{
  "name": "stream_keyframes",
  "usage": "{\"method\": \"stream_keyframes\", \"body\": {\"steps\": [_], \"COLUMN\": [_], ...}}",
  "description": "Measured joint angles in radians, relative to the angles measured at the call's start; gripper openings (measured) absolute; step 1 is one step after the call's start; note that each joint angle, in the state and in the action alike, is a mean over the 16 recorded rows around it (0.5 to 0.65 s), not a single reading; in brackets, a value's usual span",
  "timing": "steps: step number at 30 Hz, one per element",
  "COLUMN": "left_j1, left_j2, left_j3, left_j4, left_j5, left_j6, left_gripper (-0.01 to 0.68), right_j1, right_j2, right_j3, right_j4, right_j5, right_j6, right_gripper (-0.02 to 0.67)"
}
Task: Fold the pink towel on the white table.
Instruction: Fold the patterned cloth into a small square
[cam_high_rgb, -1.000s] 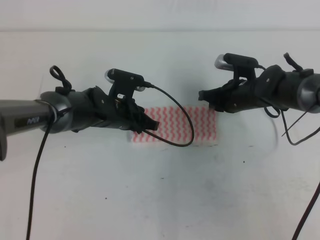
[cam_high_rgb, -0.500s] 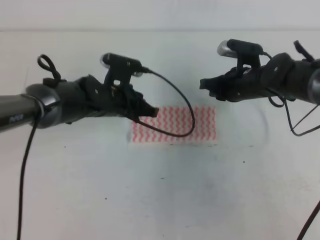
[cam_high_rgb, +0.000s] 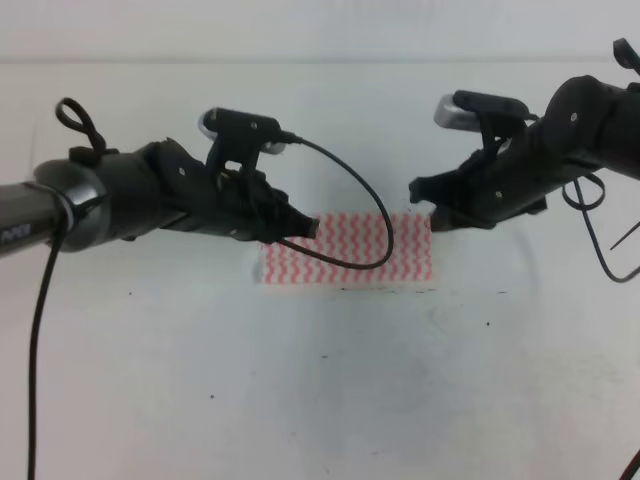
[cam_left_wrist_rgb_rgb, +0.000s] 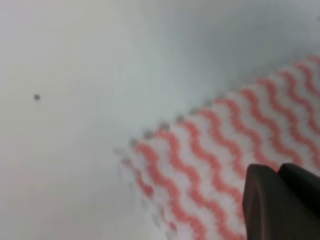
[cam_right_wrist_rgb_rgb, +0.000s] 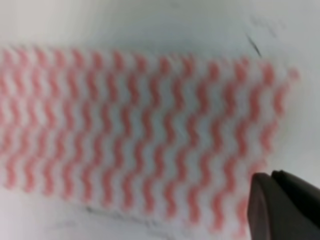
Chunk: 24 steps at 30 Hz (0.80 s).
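The pink towel (cam_high_rgb: 350, 255) lies flat on the white table (cam_high_rgb: 300, 400) as a wide rectangle with pink-and-white wavy stripes. My left gripper (cam_high_rgb: 309, 228) hovers over the towel's left part, fingers together and empty. In the left wrist view its fingertips (cam_left_wrist_rgb_rgb: 278, 172) are above the towel (cam_left_wrist_rgb_rgb: 210, 155) near a corner. My right gripper (cam_high_rgb: 417, 188) hovers just above the towel's upper right corner, shut and empty. In the right wrist view its fingertips (cam_right_wrist_rgb_rgb: 272, 176) are over the towel's (cam_right_wrist_rgb_rgb: 135, 130) right edge.
A black cable (cam_high_rgb: 375, 235) from the left wrist camera loops over the towel's middle. Small dark specks (cam_high_rgb: 489, 323) dot the table. The table's far edge meets a pale wall (cam_high_rgb: 320, 30) at the back.
The left gripper lifted slightly over the towel's left part. The right arm rose, then tilted down towards the towel's upper right corner. The towel has not moved.
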Motion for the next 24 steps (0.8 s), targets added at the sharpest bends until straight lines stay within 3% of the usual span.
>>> {"method": "stream_keyframes", "body": {"steps": [7, 19, 24], "left_j1": [0.001, 0.0, -0.001], "left_j2": [0.054, 0.051, 0.01], "left_j3": [0.0, -0.003, -0.004], "left_j4": [0.0, -0.011, -0.025], "left_j5": [0.014, 0.027, 0.072], "left_j6": [-0.003, 0.009, 0.015], "left_gripper": [0.022, 0.022, 0.022], "right_j1": [0.0, 0.0, 0.0], "right_j2": [-0.01, -0.012, -0.011], "right_j3": [0.001, 0.0, 0.0], "right_j4": [-0.095, -0.107, -0.106], "right_j5": [0.081, 0.083, 0.078], "right_j6": [0.093, 0.106, 0.106], "right_gripper": [0.011, 0.169, 0.159]}}
